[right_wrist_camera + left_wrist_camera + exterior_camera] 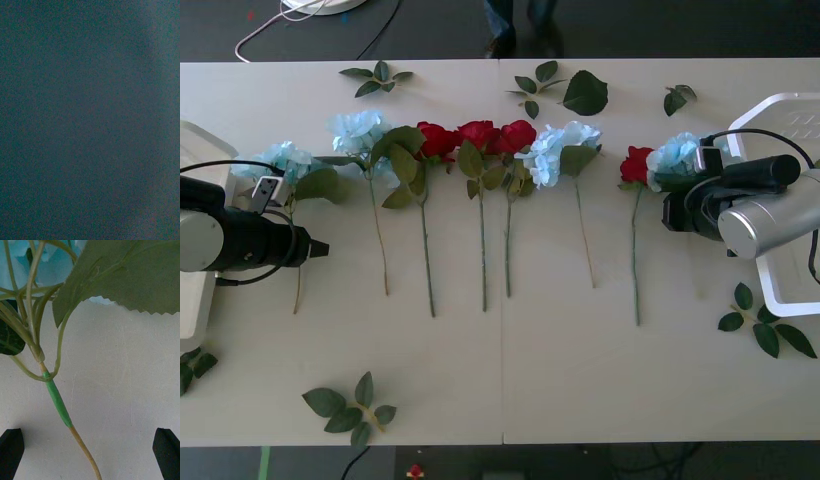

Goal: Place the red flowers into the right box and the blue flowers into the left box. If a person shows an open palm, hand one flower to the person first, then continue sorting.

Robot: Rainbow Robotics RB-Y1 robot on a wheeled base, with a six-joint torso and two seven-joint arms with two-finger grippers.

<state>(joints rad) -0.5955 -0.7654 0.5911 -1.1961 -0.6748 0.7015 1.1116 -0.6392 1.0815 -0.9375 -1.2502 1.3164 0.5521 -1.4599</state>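
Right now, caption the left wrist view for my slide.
Open left gripper poised over a blue flower's stem on the table.

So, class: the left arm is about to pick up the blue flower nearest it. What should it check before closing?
1. Left end effector open: ok, black fingers stand wide apart.
2. Stem of the leftmost blue flower between the fingers: ok, not yet touched.
3. Neighbouring blue flower free of its leaves: cannot tell, the leaves lie close.
4. Left box nearby: ok, beside the left arm.
5. Right end effector out of the way: ok, across the table by the right box.
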